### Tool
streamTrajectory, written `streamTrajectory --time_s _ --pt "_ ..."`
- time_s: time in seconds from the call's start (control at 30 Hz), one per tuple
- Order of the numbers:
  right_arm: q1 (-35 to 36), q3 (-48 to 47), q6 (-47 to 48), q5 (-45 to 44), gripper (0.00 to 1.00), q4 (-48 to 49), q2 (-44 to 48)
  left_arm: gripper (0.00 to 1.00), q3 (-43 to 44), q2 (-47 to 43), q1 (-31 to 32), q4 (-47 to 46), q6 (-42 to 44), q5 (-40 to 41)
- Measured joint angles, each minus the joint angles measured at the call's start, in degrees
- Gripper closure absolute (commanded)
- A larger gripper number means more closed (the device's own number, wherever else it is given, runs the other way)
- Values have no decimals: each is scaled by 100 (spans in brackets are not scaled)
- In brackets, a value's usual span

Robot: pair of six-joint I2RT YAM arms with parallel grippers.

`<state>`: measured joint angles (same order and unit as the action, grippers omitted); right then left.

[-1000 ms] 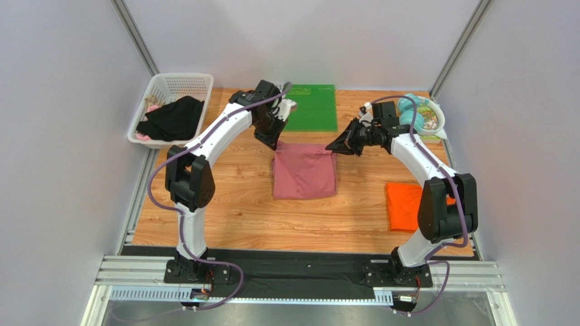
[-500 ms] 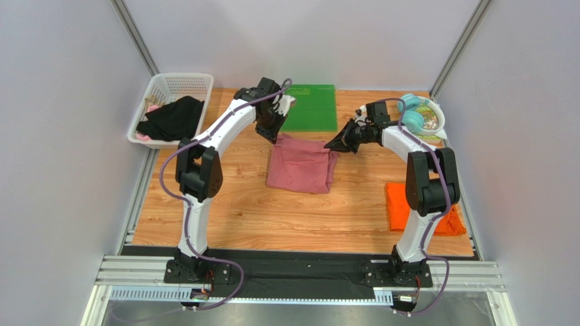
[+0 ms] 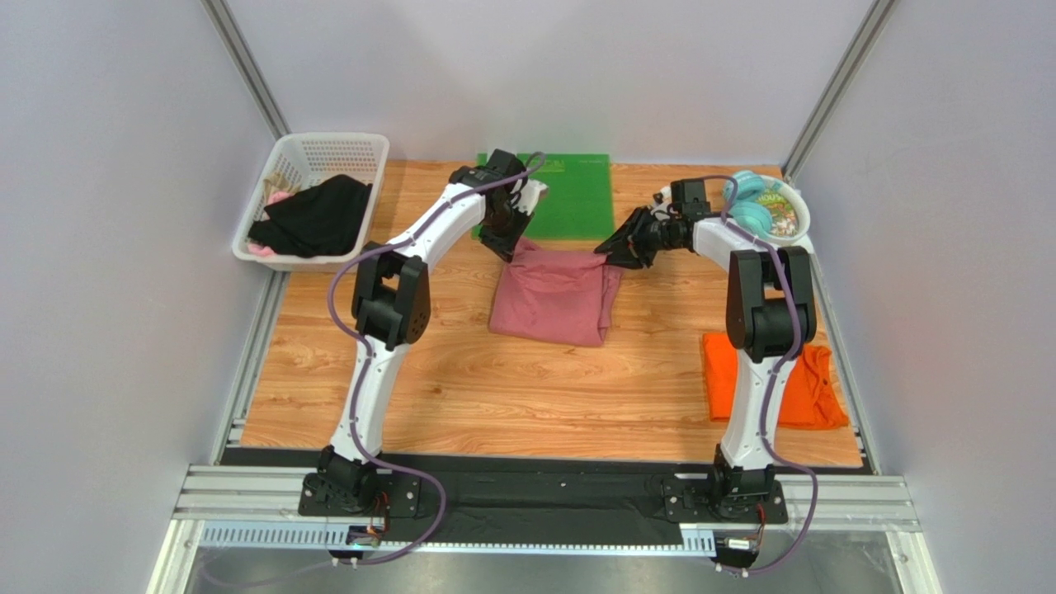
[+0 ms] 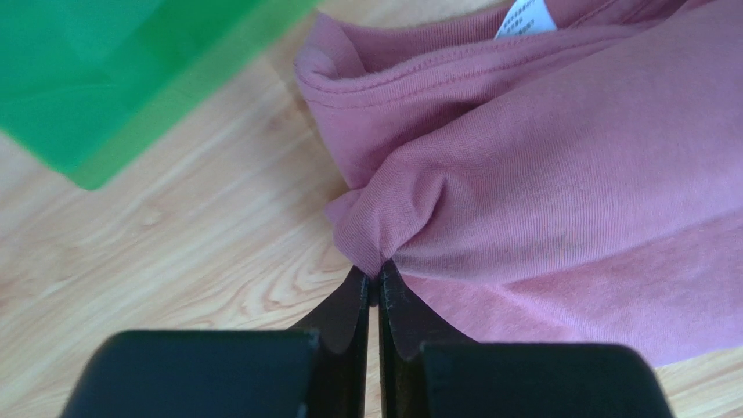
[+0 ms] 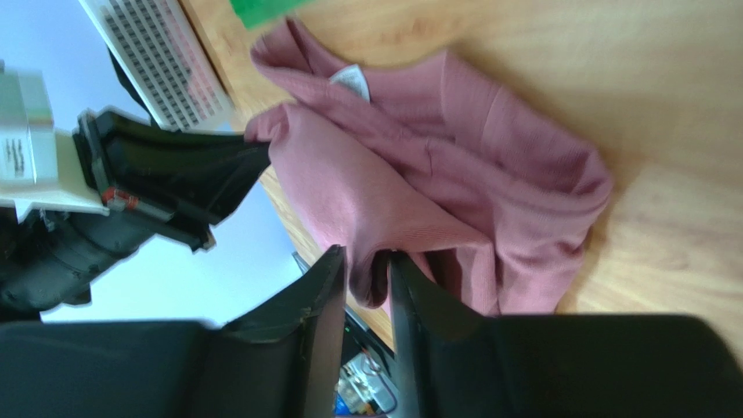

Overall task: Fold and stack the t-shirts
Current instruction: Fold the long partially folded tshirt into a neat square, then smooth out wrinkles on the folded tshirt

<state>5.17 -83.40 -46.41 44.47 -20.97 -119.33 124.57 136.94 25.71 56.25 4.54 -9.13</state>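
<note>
The dusty rose-pink t-shirt [image 3: 554,297] lies folded and rumpled in the middle of the table, its far edge just short of the green mat. My left gripper [image 3: 506,238] is at its far left corner. In the left wrist view the jaws [image 4: 378,277] are pinched shut on a peak of the pink cloth [image 4: 567,174]. My right gripper [image 3: 620,251] is at the far right corner. Its jaws [image 5: 366,255] stand apart, with a loose fold of the pink shirt [image 5: 392,192] hanging between them. The orange t-shirt [image 3: 769,378] lies folded at the right edge.
A green mat [image 3: 564,196] lies at the back centre, right behind the pink shirt. A white basket [image 3: 288,159] holding dark clothes stands at the back left. A bowl [image 3: 801,217] with a teal object sits at the back right. Both arms stretch far across the table.
Both arms have reached further back, dragging the pink shirt's far edge toward the green mat. The right jaws, shut a moment ago, have parted.
</note>
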Motion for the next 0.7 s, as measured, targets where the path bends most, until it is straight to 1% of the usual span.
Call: streamTrajectory --time_s 0.07,0.1,0.13,0.2,0.3,0.4,0.47,0.53,0.7 --pt "-83 -275 44 28 45 -22 -227 34 153 0 -22 -11 31 72" --pt "-127 -424 92 50 41 -66 -339 4 199 0 -37 -37 72 103" --pt "-157 -553 136 59 40 -125 -444 0 243 -4 -59 -66 48 142" --pt "-212 -837 262 28 37 -343 -643 0 260 -50 -138 -111 33 280" --pt "-269 -966 476 -229 37 -748 -723 0 249 -210 -247 -122 59 522" --pt "-280 -1054 678 -640 38 -1182 -719 0 -83 -750 -367 -229 57 555" --pt "-284 -1058 756 -887 40 -1397 -643 0 -654 -1392 -435 -378 -2 330" --pt "-275 -1045 776 -953 41 -1521 -457 0 -1235 -2114 -452 -389 -68 0" --pt "-35 -1169 780 -699 41 -1569 337 0 -2140 -3480 -527 -560 -306 -852"
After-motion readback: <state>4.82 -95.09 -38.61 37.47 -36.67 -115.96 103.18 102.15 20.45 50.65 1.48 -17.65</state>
